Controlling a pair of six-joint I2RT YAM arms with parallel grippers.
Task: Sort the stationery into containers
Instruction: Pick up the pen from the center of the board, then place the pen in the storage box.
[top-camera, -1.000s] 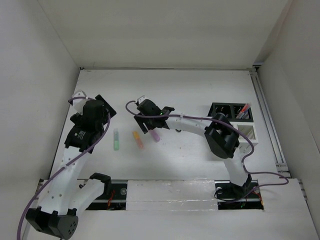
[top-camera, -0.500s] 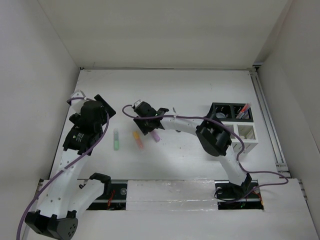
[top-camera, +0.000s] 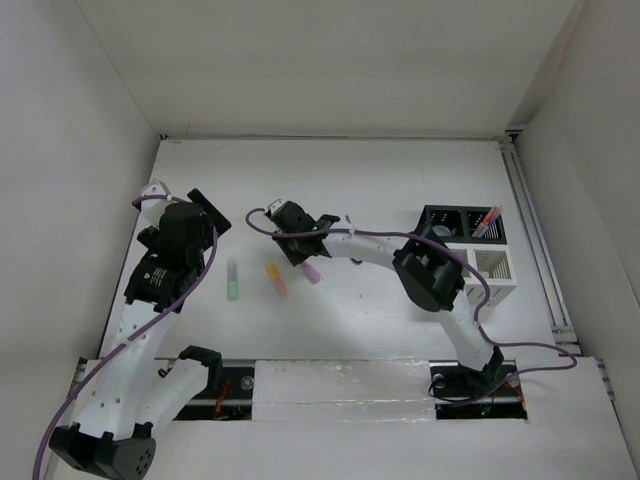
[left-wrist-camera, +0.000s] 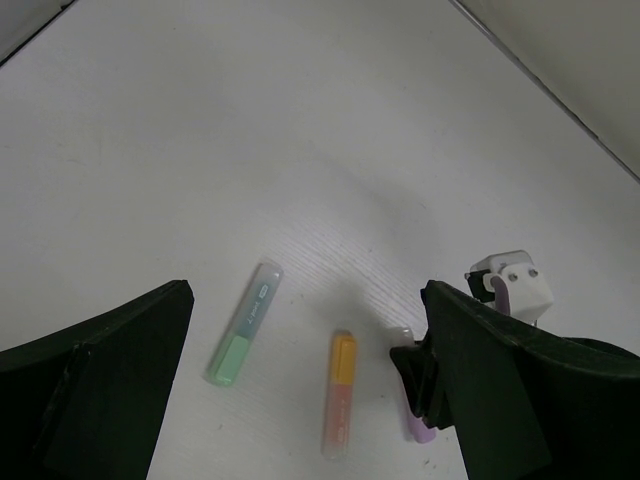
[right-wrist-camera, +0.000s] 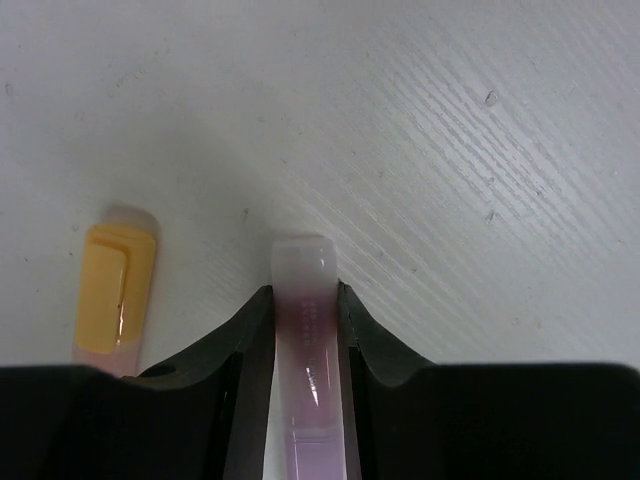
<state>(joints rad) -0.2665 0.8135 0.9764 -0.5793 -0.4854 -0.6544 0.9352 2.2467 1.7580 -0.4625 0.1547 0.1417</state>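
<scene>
Top external: white-walled table (top-camera: 400, 180); right fingers (right-wrist-camera: 238, 350) pinch purple marker (right-wrist-camera: 305, 335), left fingers (left-wrist-camera: 100, 385) wide.

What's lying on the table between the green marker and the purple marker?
The orange marker lies between the green marker and the purple marker. Both the top view and the left wrist view show it.

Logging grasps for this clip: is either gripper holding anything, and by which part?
The right gripper pinches the purple marker across its barrel, just behind one end. The left gripper is open and holds nothing.
</scene>
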